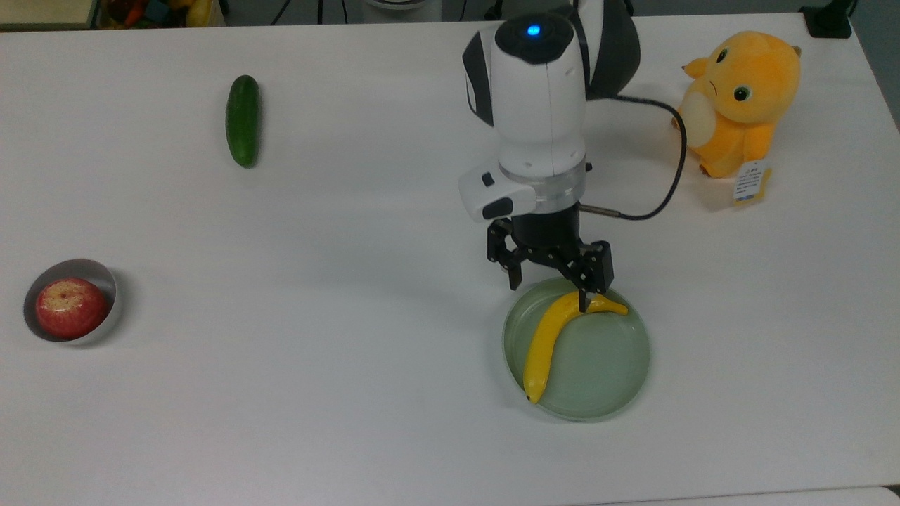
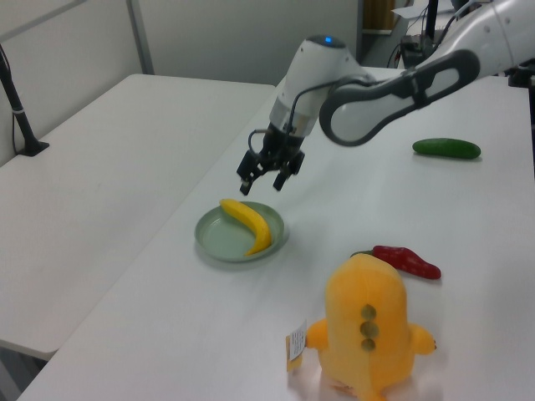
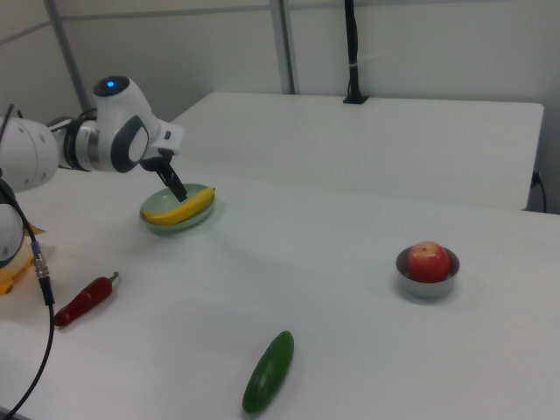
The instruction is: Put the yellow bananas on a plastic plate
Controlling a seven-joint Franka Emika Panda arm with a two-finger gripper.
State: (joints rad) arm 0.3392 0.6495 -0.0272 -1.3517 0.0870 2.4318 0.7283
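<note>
Item 1, your arm: the white wrist segment points steeply down over the counter, with the elbow link reaching back toward the far edge in the left view. A black cable loops off the wrist on the top view's right.

Item 2, gripper: it hangs above the plastic plate's far rim, clear of everything below. Its fingers are spread wide and hold nothing.

Item 3, yellow bananas: a single curved fruit lying in the plate, free of the fingers. In the top view the stem sits near the rim under the gripper and the dark tip reaches the rim on the top view's lower left.

Item 4, other stock on your counter: a cucumber, well apart from the plate; an apple in a small bowl; a red chili pepper; an orange plush toy with a hang tag.
</note>
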